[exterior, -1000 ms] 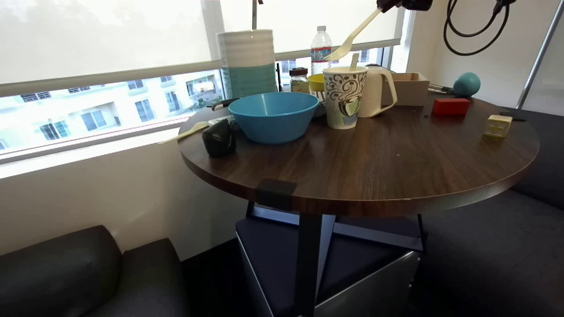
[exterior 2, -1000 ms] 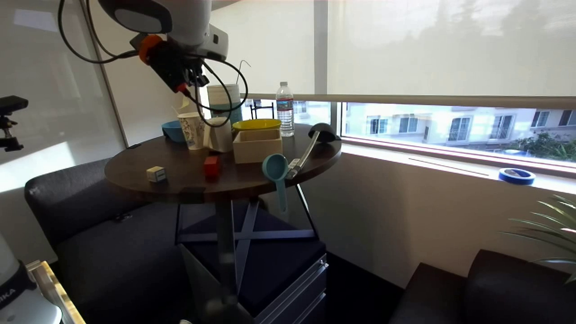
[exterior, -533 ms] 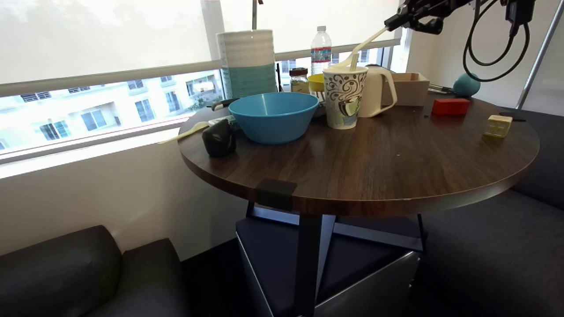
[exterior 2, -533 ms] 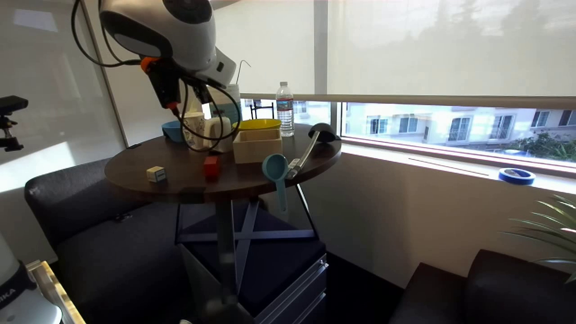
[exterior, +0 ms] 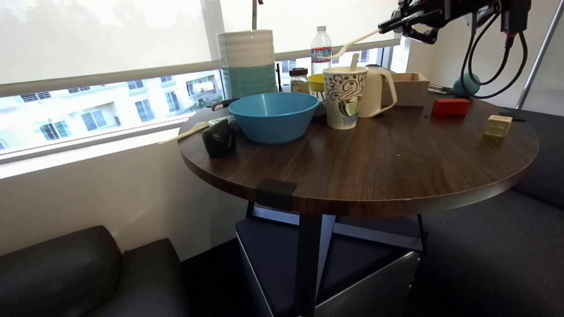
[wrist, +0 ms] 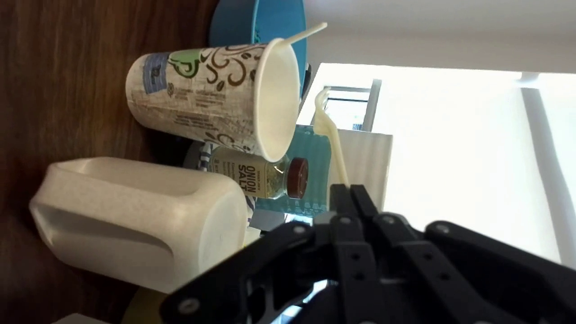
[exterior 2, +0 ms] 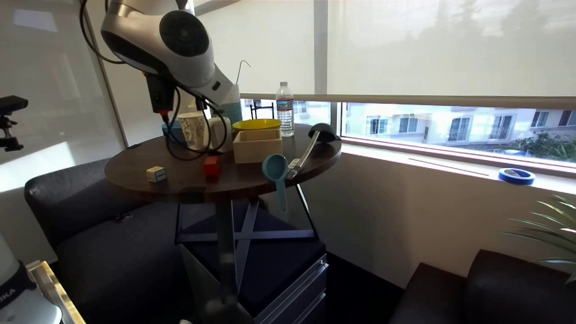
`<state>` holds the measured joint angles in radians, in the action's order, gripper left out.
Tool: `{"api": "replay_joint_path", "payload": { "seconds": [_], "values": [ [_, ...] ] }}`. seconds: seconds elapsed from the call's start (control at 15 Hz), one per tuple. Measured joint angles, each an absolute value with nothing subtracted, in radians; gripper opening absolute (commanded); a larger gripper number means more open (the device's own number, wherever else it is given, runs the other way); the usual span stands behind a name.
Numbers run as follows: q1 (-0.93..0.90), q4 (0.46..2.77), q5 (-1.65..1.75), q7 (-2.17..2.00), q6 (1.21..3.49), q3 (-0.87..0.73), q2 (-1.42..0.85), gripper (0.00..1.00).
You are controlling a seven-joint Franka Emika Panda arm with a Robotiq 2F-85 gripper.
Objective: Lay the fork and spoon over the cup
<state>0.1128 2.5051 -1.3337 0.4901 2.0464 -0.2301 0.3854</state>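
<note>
My gripper [exterior: 381, 29] is shut on the handle end of a cream plastic fork [exterior: 352, 43]. The fork points away from the fingers, held in the air above and behind the cup's rim in that exterior view. In the wrist view the fingertips [wrist: 350, 189] pinch the fork [wrist: 330, 130], seen nearly edge-on and apart from the cup. The speckled paper cup [exterior: 345, 99] stands upright on the table; it also shows in the wrist view [wrist: 193, 90]. A cream utensil handle [exterior: 354, 62] sticks out of the cup; its head is hidden inside, so its kind cannot be told.
A white pitcher [exterior: 371, 92] stands close beside the cup, and a blue bowl [exterior: 273, 119] is on its other side. Behind are a spice jar [wrist: 252, 173], a bottle [exterior: 320, 50] and a tall crock [exterior: 246, 61]. Another cream utensil [exterior: 191, 131] overhangs the table edge.
My gripper has come lower and the fork has turned from face-on to nearly edge-on. The fork's head dipped to the cup's rim half a second ago and is now higher and farther left.
</note>
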Motion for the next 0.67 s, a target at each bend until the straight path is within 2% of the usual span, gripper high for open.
{"api": "replay_joint_path", "payload": {
  "seconds": [0.67],
  "values": [
    [0.117, 2.526, -1.412, 0.459, 2.028, -0.214, 0.338, 0.01]
  ]
}}
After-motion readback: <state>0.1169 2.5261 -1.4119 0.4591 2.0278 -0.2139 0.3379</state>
